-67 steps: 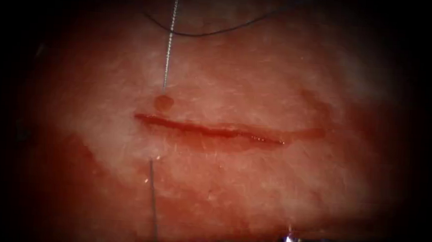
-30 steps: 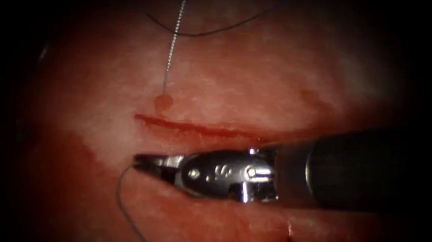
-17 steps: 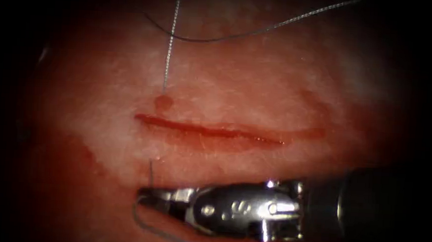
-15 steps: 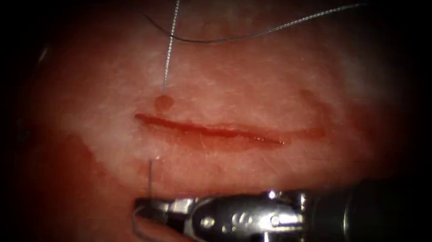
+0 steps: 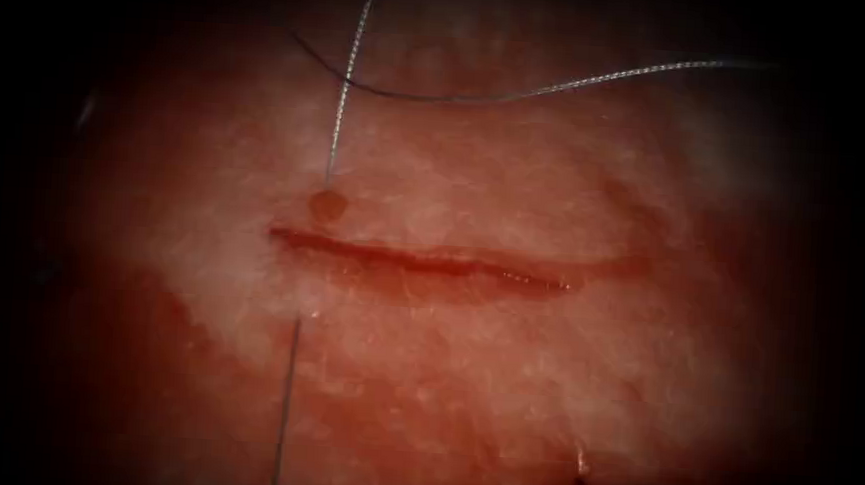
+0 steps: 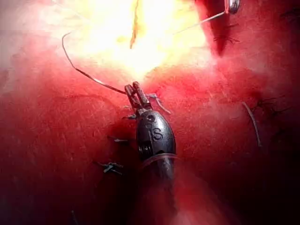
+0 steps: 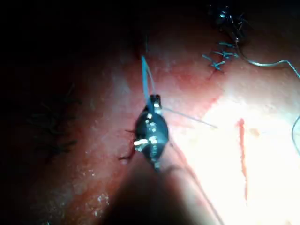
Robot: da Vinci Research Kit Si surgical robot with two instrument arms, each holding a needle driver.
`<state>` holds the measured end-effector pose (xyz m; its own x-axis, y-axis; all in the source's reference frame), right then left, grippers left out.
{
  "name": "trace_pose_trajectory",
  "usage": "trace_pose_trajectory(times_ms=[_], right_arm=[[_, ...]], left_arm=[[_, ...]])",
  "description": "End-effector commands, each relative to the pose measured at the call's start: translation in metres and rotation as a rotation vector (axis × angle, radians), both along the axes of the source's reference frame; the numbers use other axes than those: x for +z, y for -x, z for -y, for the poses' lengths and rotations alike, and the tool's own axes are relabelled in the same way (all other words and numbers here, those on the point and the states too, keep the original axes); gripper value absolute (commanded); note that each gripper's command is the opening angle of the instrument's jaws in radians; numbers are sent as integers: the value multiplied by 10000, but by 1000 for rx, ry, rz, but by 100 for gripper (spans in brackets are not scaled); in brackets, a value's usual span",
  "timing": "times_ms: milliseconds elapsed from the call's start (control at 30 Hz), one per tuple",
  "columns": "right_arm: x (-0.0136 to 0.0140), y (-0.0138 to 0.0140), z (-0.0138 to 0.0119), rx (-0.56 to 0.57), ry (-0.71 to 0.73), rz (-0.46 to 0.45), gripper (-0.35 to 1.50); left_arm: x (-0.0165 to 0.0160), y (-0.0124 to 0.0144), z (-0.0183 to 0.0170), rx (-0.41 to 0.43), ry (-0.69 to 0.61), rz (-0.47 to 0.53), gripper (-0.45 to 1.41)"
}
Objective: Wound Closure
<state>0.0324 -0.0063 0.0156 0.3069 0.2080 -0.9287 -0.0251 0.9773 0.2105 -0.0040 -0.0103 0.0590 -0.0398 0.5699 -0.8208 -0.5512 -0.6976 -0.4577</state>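
The cut [image 5: 431,260] runs level across the tissue [image 5: 504,377], wet with red fluid. Thread [image 5: 338,117] rises from a red spot [image 5: 328,205] just above the cut's left end. Another strand [image 5: 284,414] leaves the tissue below that end and runs straight down. A third length [image 5: 562,85] arcs across the top. My left tool [image 6: 132,90] holds the needle [image 6: 79,70], which curves away from its tip. My right tool [image 7: 154,100] has thread [image 7: 145,75] running from its tip toward the cut [image 7: 242,154].
Knotted older stitches [image 7: 218,58] sit on the tissue beyond the right tool. More dark stitch ends [image 6: 110,167] lie beside the left tool's shaft. A small dark stub [image 5: 580,482] stands near the endoscope view's lower edge.
The right tool, which gripped the thread below the cut, has drawn back down out of the endoscope view. The lower strand now hangs straight, and the arc of thread at the top has shifted.
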Motion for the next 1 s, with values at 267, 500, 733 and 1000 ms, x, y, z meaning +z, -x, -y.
trace_pose_trajectory(times_ms=[267,500,733,1000], right_arm=[[78,-2,-48,80,52,41,113],[135,-17,-64,106,79,72,114],[170,-32,-67,104,91,85,84],[141,-18,-58,55,28,82,-35]], left_arm=[[4,4,14,3,-6,2,-45],[4,4,14,3,-6,2,-45],[4,4,15,3,-5,2,-45],[5,4,15,4,-5,3,-45]])
